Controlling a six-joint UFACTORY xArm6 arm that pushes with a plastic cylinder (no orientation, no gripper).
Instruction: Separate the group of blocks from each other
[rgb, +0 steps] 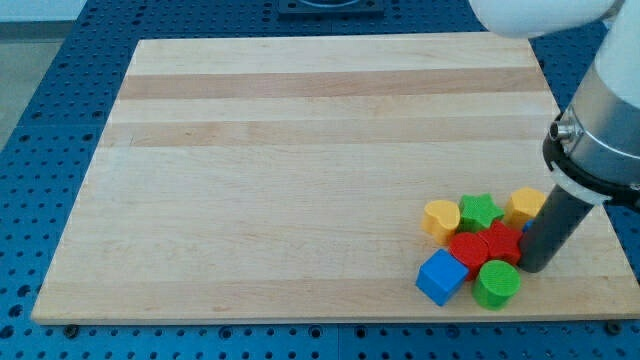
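My tip (533, 266), a bare rod without fingers, touches the red star-shaped block (501, 242) beside the green cylinder block (496, 284) on the wooden board (300, 180).

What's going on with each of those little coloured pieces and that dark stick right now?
Yellow heart block: cluster's left edge.
Green star block: touching the reds.
Yellow block: top right, partly hidden.
Red blocks: centre, packed together.
Blue cube: bottom left.
Green cylinder: bottom.
My tip: against the cluster's right side.
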